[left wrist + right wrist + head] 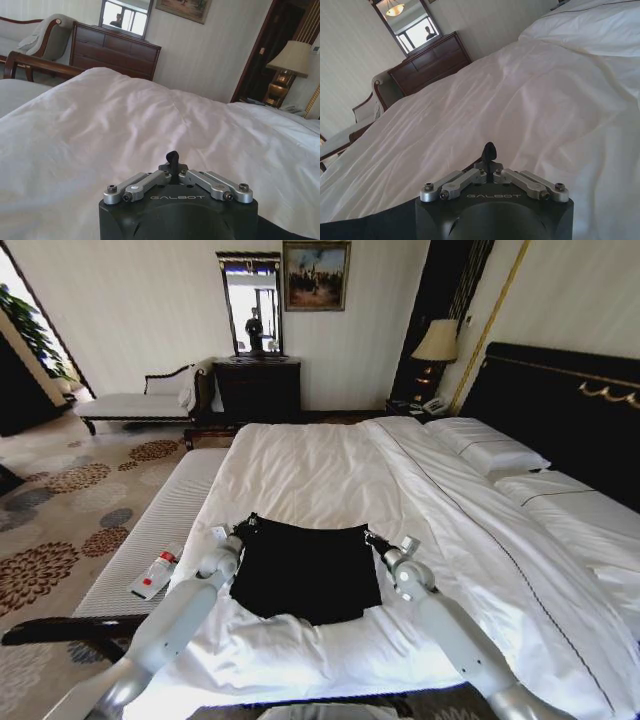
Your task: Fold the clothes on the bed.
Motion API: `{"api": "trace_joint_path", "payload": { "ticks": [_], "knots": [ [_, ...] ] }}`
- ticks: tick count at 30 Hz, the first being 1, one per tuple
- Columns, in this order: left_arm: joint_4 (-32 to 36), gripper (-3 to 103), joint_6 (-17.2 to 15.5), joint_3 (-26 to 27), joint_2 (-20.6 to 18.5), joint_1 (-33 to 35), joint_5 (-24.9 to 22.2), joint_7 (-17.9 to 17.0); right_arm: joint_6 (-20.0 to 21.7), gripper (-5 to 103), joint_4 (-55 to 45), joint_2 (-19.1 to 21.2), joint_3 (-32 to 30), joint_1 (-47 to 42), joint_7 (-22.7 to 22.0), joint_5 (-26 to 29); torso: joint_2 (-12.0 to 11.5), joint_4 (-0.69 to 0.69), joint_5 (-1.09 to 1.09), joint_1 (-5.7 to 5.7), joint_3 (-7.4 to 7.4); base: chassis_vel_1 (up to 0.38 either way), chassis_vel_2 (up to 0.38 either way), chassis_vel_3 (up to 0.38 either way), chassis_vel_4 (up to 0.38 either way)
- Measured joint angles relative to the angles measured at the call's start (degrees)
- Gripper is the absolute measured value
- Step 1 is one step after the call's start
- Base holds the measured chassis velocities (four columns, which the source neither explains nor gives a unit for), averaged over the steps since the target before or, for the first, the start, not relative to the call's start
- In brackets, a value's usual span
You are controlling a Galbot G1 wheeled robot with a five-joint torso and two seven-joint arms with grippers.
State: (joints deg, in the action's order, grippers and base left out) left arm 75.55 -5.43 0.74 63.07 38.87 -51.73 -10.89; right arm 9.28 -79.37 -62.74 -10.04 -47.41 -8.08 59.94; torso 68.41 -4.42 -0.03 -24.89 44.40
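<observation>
The clothes (305, 575), a black shirt, lie as a rough rectangle on the white bed (320, 465) near its foot edge. My left gripper (247, 527) is at the shirt's far left corner and my right gripper (372, 538) at its far right corner. Each is shut and pinches the cloth, so the far hem runs taut between them. The left wrist view has the left gripper (172, 157) with its fingers pressed together over white duvet. The right gripper (490, 150) looks the same in the right wrist view, with black cloth (370, 225) at the lower left.
A pale bench (160, 530) runs along the bed's left side with a small white and red object (155, 573) on it. Pillows (490, 450) and the dark headboard (560, 410) are at the right. A chaise (135, 400), dresser (257, 388) and lamp (436, 342) line the far wall.
</observation>
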Motion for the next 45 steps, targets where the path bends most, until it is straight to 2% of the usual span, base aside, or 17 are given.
{"api": "trace_joint_path", "payload": {
  "ticks": [6,11,15,27,31,36,45],
  "knots": [
    [-6.8,1,1.6,-0.5,3.6,-2.8,2.6,1.9,-2.1,1,5.6,-1.9,-0.1,3.9,1.7,-1.9,0.0,0.02,0.00,0.00,0.00,0.000,0.000,0.000,0.000],
    [-9.2,1,2.2,0.2,5.7,-3.7,4.0,2.5,-3.6,1,7.2,-2.7,-0.7,4.3,2.2,-2.2,0.0,0.00,0.00,0.01,-0.01,0.000,0.000,0.000,0.000],
    [-8.7,1,2.6,0.5,5.8,-3.2,4.1,2.6,-4.6,1,7.1,-2.7,-1.4,3.0,2.9,-3.0,0.0,0.01,0.01,0.00,-0.01,0.000,0.000,0.000,0.000],
    [3.4,1,5.2,5.5,2.9,8.1,5.7,2.9,-9.9,1,3.0,-2.1,-4.9,-5.2,6.0,-8.4,0.0,0.01,-0.01,0.03,-0.02,0.000,0.000,0.000,0.000],
    [8.2,1,5.8,6.7,2.0,12.8,6.5,3.2,-11.6,1,-0.1,-2.4,-5.8,-8.3,6.1,-12.3,0.0,0.00,0.00,0.03,-0.03,0.000,0.000,0.000,0.000],
    [10.3,1,6.3,7.7,1.5,15.4,6.7,3.4,-12.4,1,-2.8,-1.8,-6.6,-10.7,6.0,-14.0,0.0,0.01,-0.02,0.03,-0.02,0.000,0.000,0.000,0.000],
    [13.1,1,7.1,10.1,0.1,20.2,7.0,4.3,-16.8,1,-5.0,-1.5,-7.5,-17.5,8.0,-23.8,0.0,0.00,-0.01,0.02,-0.02,0.000,0.000,0.000,0.000]
  ]
}}
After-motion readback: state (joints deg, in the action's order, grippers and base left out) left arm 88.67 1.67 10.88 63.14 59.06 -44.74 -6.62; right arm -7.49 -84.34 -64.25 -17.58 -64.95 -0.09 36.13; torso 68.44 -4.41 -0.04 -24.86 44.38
